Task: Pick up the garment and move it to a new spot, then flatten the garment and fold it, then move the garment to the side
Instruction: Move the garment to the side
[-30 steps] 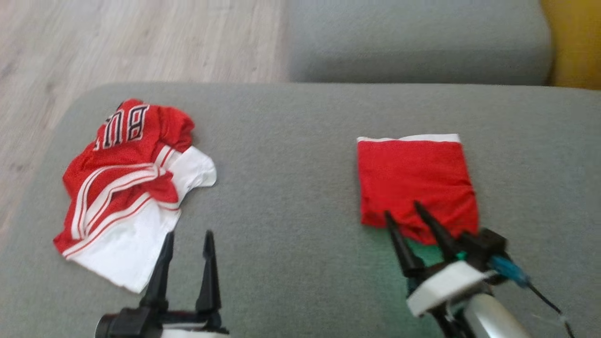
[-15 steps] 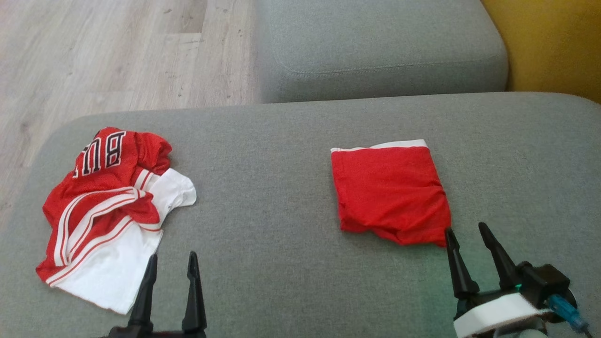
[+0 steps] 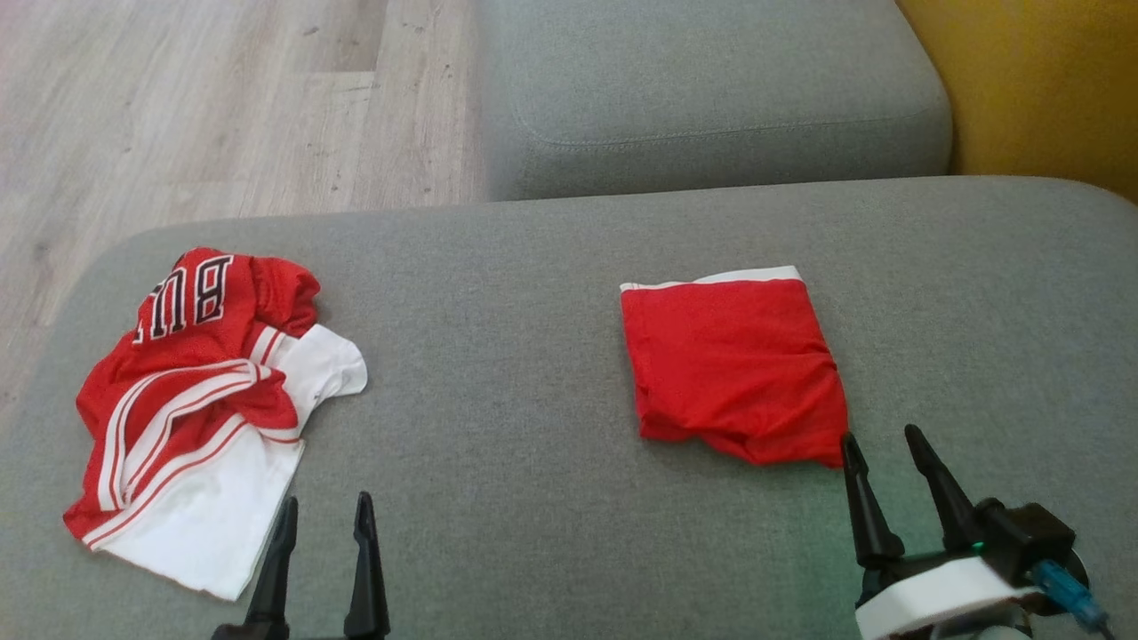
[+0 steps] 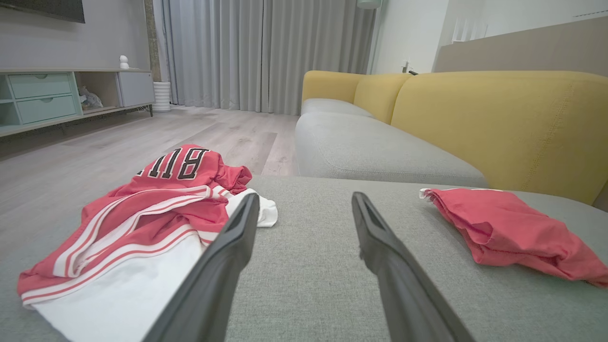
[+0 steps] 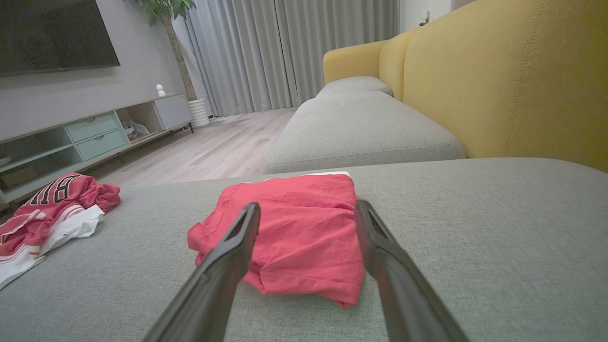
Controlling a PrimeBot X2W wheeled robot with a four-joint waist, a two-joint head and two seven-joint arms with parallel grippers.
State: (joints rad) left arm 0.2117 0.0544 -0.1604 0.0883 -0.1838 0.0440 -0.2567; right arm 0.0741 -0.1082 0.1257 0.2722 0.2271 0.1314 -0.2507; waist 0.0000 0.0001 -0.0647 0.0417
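A folded red garment (image 3: 733, 364) with a white strip along its far edge lies flat on the grey sofa cushion (image 3: 516, 373), right of centre. My right gripper (image 3: 880, 436) is open and holds nothing, its tips just off the garment's near right corner. The right wrist view has that garment (image 5: 304, 237) lying straight ahead between the open right gripper (image 5: 308, 205). A crumpled red and white jersey (image 3: 196, 391) with black letters lies at the cushion's left. My left gripper (image 3: 324, 502) is open beside the jersey's near right edge. The left wrist view shows the open left gripper (image 4: 305, 197), the jersey (image 4: 161, 204) and the folded garment (image 4: 508, 228).
A second grey cushion (image 3: 711, 89) sits behind, with the yellow sofa back (image 3: 1040, 80) at the far right. Wooden floor (image 3: 178, 107) lies beyond the cushion's left and far edges. A low cabinet (image 4: 47, 95) stands across the room.
The head camera has shifted. My right gripper, whose fingers lay over the folded garment's near edge, has drawn back off it. The left gripper sits lower in view. Both garments lie unchanged.
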